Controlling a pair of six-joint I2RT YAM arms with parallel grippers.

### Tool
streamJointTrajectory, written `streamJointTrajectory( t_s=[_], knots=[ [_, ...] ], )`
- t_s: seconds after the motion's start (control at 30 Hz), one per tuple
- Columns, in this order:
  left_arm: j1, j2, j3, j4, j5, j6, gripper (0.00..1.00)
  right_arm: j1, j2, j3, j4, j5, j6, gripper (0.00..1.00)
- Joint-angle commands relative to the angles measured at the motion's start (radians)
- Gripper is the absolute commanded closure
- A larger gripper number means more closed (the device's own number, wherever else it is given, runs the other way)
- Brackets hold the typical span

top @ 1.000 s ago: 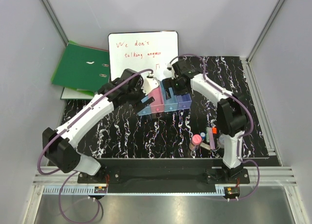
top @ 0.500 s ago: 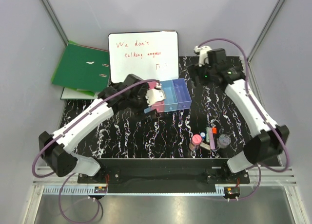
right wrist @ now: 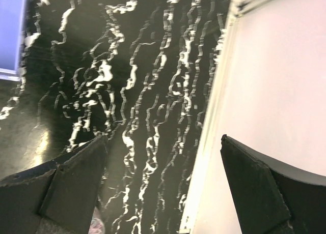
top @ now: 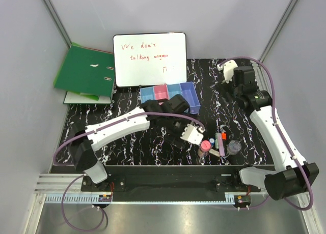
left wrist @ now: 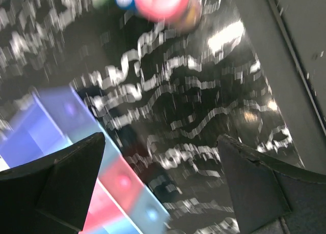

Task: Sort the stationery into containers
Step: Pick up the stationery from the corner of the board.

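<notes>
Left gripper (top: 192, 136), jaws apart, at ten o'clock of pink-capped cylinder (top: 204, 147), apparently for pickup; right gripper (right wrist: 163, 183), likewise spread, stands clear.

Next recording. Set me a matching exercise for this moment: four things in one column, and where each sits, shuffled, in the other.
Things:
1. green ring binder
2. whiteboard
3. row of bins
4. clear round pot

Places:
a. near edge of the mat, right of centre
b. far left corner
c. middle of the mat, just in front of the whiteboard
d. standing at the back, red writing on it

Pairs: 1-b, 2-d, 3-c, 4-a
</notes>
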Motion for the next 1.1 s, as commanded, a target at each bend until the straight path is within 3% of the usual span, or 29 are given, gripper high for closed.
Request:
streamJointTrajectory(
  t_s=[0.0,0.23,0.53,1.07],
  knots=[
    [-0.053,0.056,0.084,0.034,0.091,0.086,0.01,-0.010,-0.074,-0.027,0.058,0.071,-0.053,0.00],
    [-0.131,0.160,0.125,0.053,0.122,0.069,0.01,-0.011,-0.098,-0.027,0.062,0.065,-0.068,0.01],
    [-0.145,0.318,0.259,0.063,0.118,0.095,0.01,-0.011,-0.134,-0.039,0.064,0.060,-0.035,0.01],
    [-0.179,0.432,0.351,0.063,0.121,0.143,0.03,-0.011,-0.201,-0.039,0.058,0.057,0.028,0.02]
  ],
)
